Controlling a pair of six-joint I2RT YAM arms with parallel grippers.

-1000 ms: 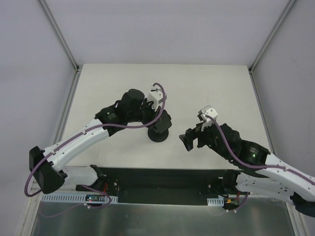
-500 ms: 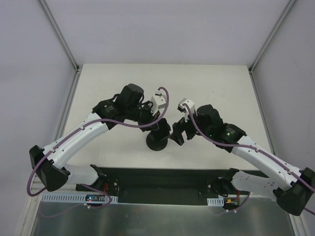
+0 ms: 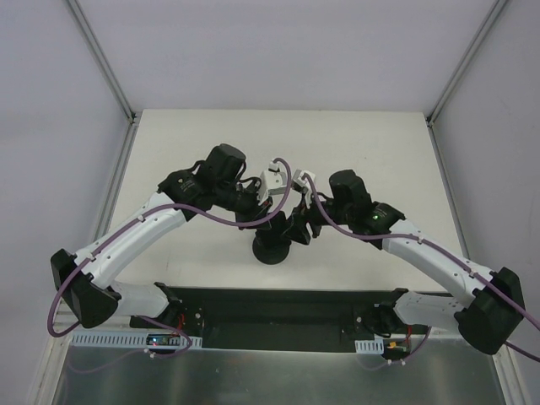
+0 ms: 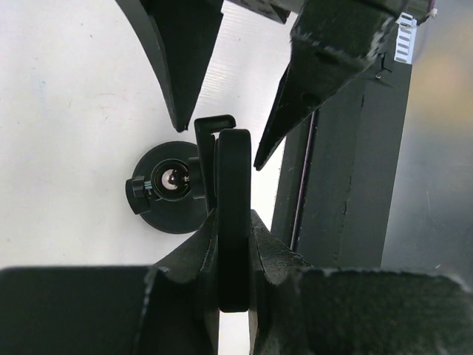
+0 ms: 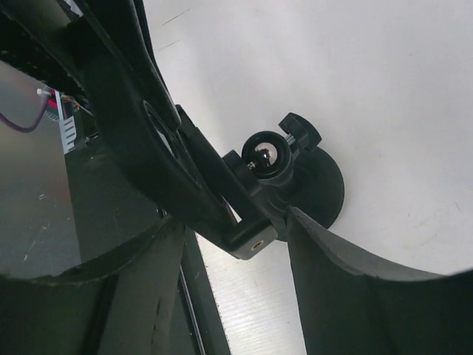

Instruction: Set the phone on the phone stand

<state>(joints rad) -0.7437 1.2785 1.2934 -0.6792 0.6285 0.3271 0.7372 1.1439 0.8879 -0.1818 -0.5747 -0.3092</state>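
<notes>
- The phone stand (image 4: 174, 188), between the parted jaws of the right claw (image 4: 217, 148), could be tipped if squeezed off-centre.
- The phone (image 4: 233, 185), clamped edge-on in the left claw (image 4: 233, 251), could be dropped past the bracket (image 4: 214, 122) if released early.

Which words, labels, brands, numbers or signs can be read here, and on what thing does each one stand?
None can be read.
The phone shows only its plain black edge.
The phone stand bears no visible marking.
The circuit boards at the near edge of the table are too small to read.
</notes>
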